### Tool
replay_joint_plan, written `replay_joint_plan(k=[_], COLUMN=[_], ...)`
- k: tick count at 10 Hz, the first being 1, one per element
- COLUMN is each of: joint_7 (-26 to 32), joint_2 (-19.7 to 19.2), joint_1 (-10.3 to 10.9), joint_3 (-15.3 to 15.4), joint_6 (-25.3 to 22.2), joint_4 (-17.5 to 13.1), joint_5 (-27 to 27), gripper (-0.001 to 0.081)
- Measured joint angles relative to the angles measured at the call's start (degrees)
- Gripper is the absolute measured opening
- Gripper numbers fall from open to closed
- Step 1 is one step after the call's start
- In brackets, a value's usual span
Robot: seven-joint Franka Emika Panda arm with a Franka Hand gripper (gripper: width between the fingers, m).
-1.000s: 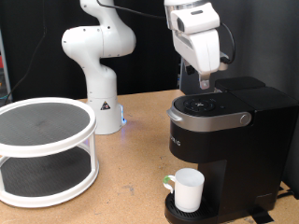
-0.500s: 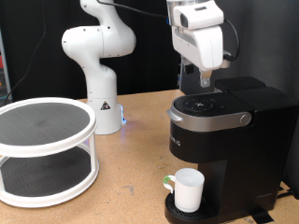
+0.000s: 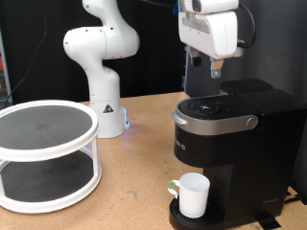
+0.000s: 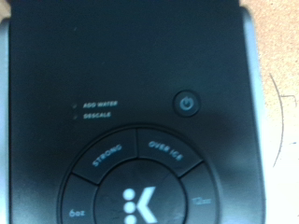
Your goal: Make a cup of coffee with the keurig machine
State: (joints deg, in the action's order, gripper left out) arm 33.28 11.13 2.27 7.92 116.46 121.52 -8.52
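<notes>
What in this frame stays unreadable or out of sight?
- Gripper: absent from wrist view.
- Cup contents: exterior view's side angle hides the inside.
- Keurig machine right side: cut by exterior view's edge.
- Button panel: blurred, cropped in wrist view.

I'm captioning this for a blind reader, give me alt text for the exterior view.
A robot arm's pincer hangs above the lid of a black coffee machine, with a white cup on its drip tray. A white two-tier round shelf stands at the exterior view's left.
</notes>
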Motion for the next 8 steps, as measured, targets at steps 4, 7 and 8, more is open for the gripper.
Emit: replay_joint_plan(k=[4, 7, 8], joint_7=[-0.10, -0.10, -0.10], joint_2=[-1.69, -2.69, -2.98], joint_1=[0.00, 0.00, 0.00], joint_3=[-0.01, -0.01, -0.01], joint_6=[-1.13, -1.54, -1.82], joint_4=[-3.16, -3.41, -3.37], joint_5=[-0.17, -0.16, -0.06], gripper=[0.0801, 0.0707, 0.0707])
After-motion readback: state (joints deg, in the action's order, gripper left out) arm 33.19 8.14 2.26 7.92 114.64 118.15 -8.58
